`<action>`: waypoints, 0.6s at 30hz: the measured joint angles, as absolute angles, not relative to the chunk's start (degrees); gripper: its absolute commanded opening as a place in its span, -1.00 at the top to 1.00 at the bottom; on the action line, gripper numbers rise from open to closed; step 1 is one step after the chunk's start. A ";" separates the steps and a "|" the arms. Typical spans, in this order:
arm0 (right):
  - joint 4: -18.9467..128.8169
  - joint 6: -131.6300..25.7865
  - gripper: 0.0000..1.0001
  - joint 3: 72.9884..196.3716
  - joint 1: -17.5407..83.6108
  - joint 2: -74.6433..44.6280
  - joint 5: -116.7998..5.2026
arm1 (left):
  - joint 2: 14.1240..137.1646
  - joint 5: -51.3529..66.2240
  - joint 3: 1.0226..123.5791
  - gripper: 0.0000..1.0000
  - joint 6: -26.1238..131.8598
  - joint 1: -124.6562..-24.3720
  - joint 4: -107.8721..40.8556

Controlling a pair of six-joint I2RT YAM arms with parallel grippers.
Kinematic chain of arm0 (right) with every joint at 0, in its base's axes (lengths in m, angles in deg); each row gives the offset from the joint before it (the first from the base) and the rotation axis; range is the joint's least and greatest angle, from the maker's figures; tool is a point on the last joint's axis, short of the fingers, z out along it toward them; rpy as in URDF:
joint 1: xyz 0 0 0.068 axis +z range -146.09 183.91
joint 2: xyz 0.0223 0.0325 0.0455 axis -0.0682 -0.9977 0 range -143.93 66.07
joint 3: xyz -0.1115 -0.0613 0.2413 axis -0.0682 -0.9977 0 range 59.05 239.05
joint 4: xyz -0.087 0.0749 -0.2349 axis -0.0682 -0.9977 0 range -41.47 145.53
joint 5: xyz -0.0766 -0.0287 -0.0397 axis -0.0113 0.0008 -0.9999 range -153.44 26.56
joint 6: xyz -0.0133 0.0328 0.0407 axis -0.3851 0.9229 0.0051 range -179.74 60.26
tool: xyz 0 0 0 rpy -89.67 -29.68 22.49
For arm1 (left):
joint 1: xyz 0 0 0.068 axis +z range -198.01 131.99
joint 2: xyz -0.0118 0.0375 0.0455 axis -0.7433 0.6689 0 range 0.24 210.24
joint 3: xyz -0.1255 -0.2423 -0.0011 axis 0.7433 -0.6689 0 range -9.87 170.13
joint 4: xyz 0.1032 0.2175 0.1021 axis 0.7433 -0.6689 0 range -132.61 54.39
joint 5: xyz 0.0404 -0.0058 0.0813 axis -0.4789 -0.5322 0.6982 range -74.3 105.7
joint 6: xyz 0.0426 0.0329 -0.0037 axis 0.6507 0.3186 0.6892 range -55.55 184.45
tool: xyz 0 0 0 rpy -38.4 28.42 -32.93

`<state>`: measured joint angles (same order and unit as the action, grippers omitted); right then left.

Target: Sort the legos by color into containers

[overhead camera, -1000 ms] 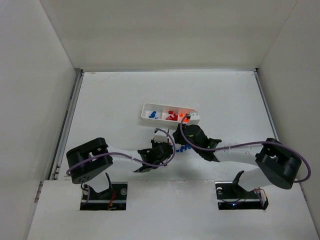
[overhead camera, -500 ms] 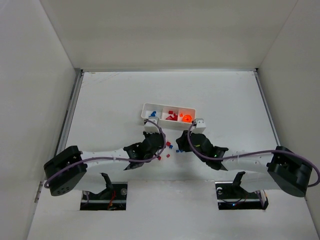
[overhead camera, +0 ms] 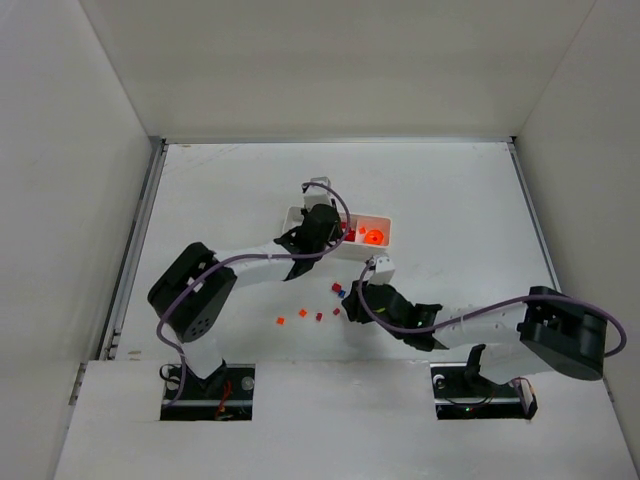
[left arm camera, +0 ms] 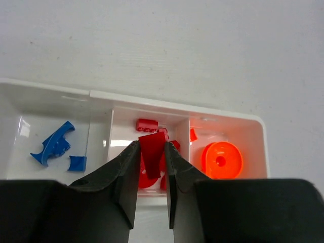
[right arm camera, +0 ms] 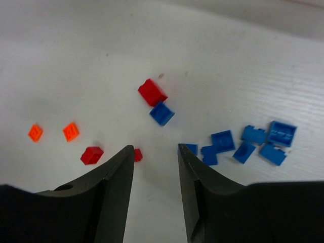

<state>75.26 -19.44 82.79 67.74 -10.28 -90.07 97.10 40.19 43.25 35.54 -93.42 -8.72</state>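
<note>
Right wrist view: the right gripper (right arm camera: 154, 152) hangs with its jaws apart over loose legos (right arm camera: 162, 112) on the table (right arm camera: 243, 61), blue bricks (right arm camera: 253, 139) on one side and two orange bricks (right arm camera: 71, 131) on the other. Farther off, the left gripper (left arm camera: 152, 147) pinches a red piece (left arm camera: 152, 154) above the middle compartment of the white tray (left arm camera: 177, 109). Blue pieces (left arm camera: 53, 147) lie in one end compartment and an orange disc (left arm camera: 221, 160) in the other.

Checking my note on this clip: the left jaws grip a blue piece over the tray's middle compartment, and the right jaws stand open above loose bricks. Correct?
The piece in the left jaws is red, not blue; the left wrist view shows it. The rest holds: it is over the middle compartment of the tray, and the right jaws stand open above loose bricks.
</note>
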 measured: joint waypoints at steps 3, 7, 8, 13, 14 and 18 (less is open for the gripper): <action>75.02 -19.27 0.09 84.06 70.63 -13.02 -90.55 | 99.98 39.29 44.61 0.37 35.94 -92.37 -9.09; 74.82 -19.16 0.08 86.60 73.47 -15.16 -91.60 | 100.57 37.83 44.65 0.13 36.20 -92.13 -9.77; 74.82 -19.16 0.06 87.25 73.99 -15.44 -91.76 | 100.44 37.63 44.63 0.12 36.18 -92.09 -9.70; 74.86 -19.12 0.06 90.81 76.53 -17.89 -92.83 | 94.58 36.62 40.24 0.21 35.74 -90.67 -9.72; 74.88 -19.14 0.06 91.54 76.90 -18.76 -92.98 | 92.31 36.65 38.62 0.22 35.43 -90.03 -9.66; 74.54 -19.20 0.06 94.14 77.66 -22.79 -93.11 | 82.76 36.89 31.26 0.27 34.10 -87.91 -9.07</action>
<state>74.54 -19.20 94.14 77.66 -22.79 -93.11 82.76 36.89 31.26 34.10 -87.91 -9.07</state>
